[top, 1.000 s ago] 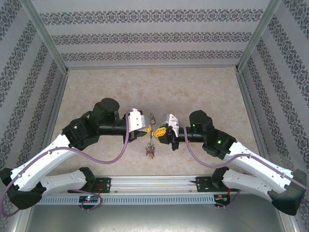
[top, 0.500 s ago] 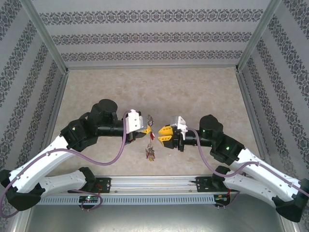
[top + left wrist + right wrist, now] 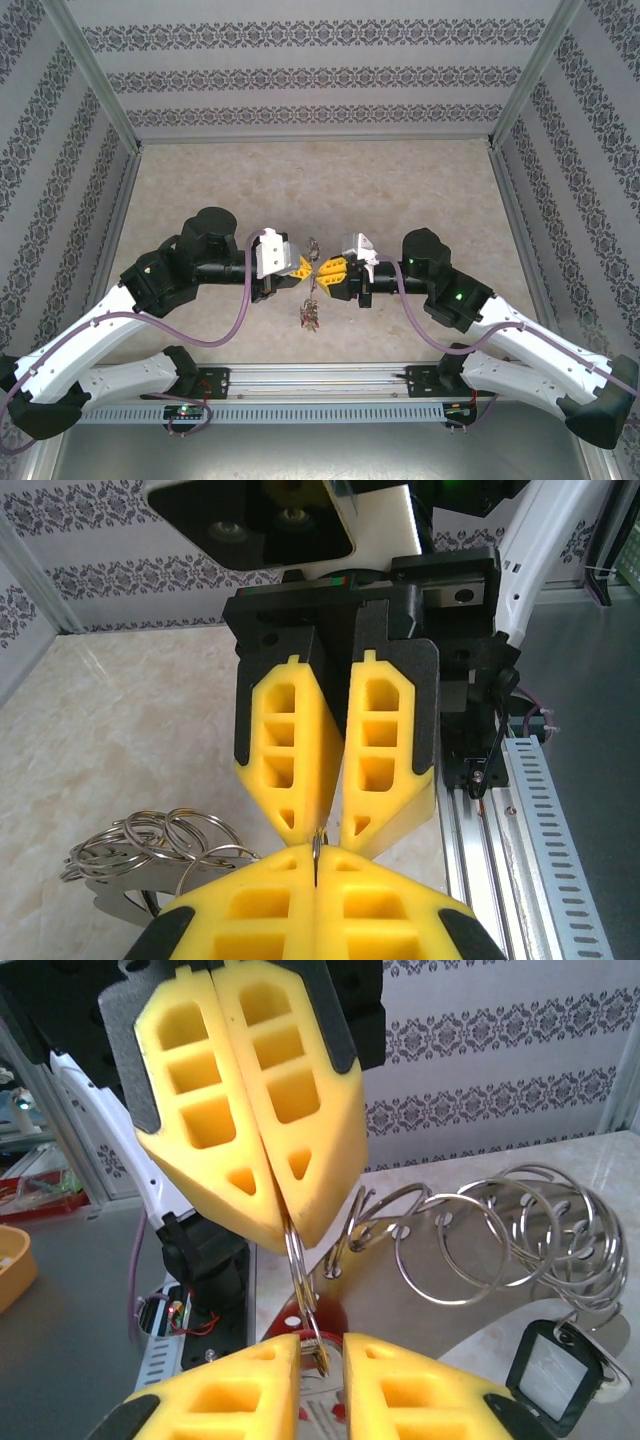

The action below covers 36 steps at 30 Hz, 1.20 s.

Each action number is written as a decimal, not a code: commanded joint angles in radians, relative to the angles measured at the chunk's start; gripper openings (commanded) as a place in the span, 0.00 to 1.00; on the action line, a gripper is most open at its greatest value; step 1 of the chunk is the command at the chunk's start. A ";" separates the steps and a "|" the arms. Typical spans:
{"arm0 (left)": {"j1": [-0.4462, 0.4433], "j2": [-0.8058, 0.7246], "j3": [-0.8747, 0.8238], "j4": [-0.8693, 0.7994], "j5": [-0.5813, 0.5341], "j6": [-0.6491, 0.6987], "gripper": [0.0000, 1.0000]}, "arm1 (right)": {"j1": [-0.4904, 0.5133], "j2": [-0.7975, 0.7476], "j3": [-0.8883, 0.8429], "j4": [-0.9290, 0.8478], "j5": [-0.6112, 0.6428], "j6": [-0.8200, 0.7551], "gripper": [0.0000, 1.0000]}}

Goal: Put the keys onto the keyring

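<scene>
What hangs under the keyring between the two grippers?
Under the keyring hang keys on small rings, with a red tag and a dark tag showing. The right gripper covers the key blades in its wrist view.

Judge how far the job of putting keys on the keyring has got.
Done: the left gripper is shut on the keyring, holding it up with a bunch of keys hanging from it. In hand: the right gripper, jaws slightly apart, sits at the loop by the red-tagged key. Left: whether that key is fully threaded cannot be told; if not, finish it.
</scene>
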 commanded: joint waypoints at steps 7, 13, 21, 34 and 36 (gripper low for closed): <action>0.002 -0.028 -0.009 0.077 0.033 -0.012 0.00 | 0.012 -0.014 0.028 0.047 -0.038 0.014 0.02; 0.002 -0.043 -0.016 0.105 0.026 -0.023 0.00 | 0.012 0.023 0.043 0.035 -0.046 0.013 0.00; 0.002 -0.045 -0.033 0.158 0.016 -0.036 0.00 | 0.012 0.089 0.082 0.018 -0.062 0.010 0.00; 0.003 -0.052 -0.036 0.154 0.019 -0.035 0.00 | 0.005 0.152 0.130 0.064 -0.089 0.006 0.02; 0.003 -0.057 -0.039 0.148 0.012 -0.033 0.00 | 0.005 0.152 0.130 0.075 -0.082 0.011 0.09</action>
